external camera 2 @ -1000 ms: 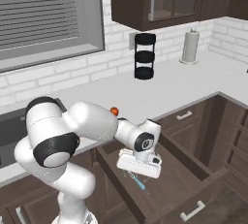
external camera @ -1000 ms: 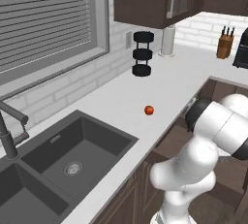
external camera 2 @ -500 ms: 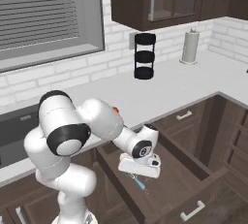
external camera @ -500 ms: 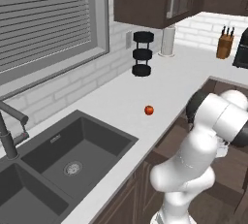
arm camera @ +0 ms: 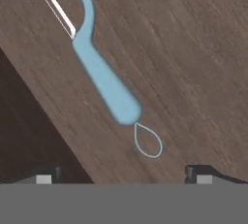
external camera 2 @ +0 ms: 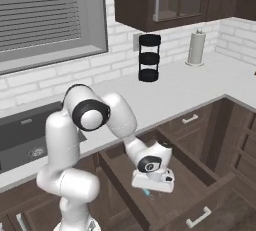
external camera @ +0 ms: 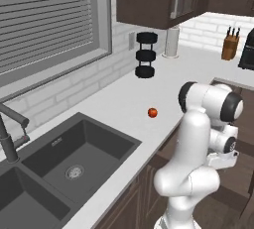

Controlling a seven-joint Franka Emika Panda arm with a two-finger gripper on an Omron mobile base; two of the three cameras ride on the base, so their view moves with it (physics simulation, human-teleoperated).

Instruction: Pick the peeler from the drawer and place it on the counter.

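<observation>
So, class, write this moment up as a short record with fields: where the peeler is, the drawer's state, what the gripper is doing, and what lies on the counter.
peeler: lying flat on the drawer's wooden floor, pale blue handle, white blade at one end, thin loop at the other
drawer: pulled out, open
gripper: open, above the peeler, fingertips either side of its loop end, not touching it
counter: holds a small red fruit, a black tiered rack and a paper towel roll
task stage: peeler not yet grasped
</observation>
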